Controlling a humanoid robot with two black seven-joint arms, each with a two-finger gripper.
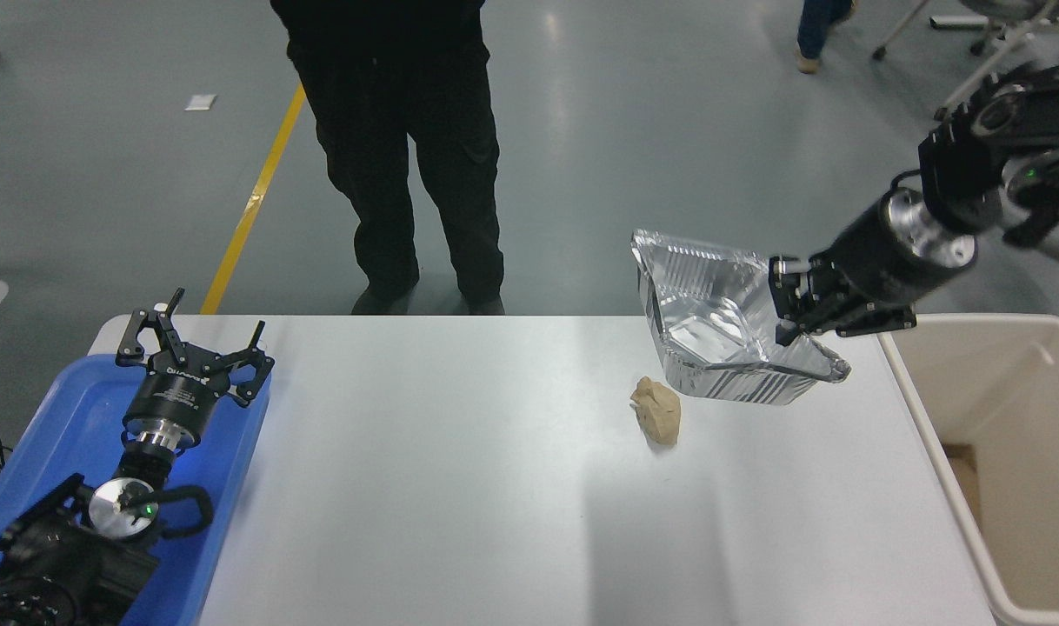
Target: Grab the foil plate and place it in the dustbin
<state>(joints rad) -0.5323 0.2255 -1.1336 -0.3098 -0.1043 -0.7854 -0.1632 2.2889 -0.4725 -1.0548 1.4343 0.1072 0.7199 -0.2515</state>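
Observation:
The shiny foil plate (716, 317) hangs tilted in the air above the table's far right part. My right gripper (786, 304) is shut on its right rim, the arm reaching in from the upper right. The cream dustbin (1008, 452) stands off the table's right edge, to the right of and below the plate. My left gripper (190, 348) is parked at the lower left over a blue tray, its fingers spread open and holding nothing.
A crumpled tan paper wad (657, 410) lies on the white table (460, 469) just below the plate. The blue tray (51, 469) lies at the left edge. A person in dark trousers (408, 156) stands at the far side. Chairs stand at the upper right.

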